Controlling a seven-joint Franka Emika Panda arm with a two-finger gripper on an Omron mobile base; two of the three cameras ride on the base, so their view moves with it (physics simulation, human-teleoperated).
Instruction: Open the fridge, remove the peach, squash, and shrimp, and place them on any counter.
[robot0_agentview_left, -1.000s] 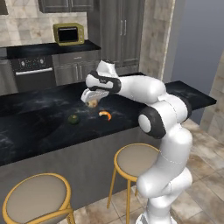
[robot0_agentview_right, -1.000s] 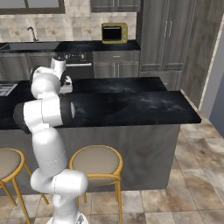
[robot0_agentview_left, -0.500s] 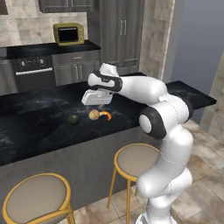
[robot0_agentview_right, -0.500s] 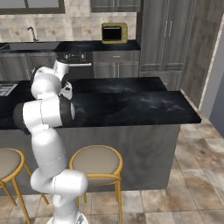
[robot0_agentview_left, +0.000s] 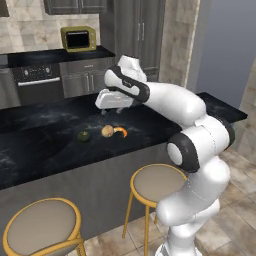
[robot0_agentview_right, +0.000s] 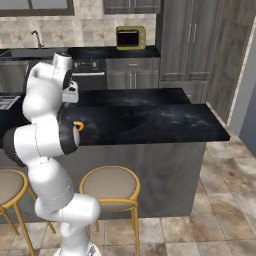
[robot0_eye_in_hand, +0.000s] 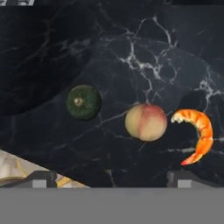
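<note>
1. Now that the hand (robot0_agentview_left: 106, 111) has lifted off the worktop (robot0_agentview_left: 45, 135) since a second ago, squash (robot0_eye_in_hand: 83, 102), peach (robot0_eye_in_hand: 145, 122) and shrimp (robot0_eye_in_hand: 195, 131) all lie there, so the task looks done.
2. The arm reaches forward over the worktop, hand hovering at twelve o'clock from the peach, fully open, holding nothing.
3. In the hand view the squash sits at nine o'clock from the peach, the shrimp at three, just beside.
</note>
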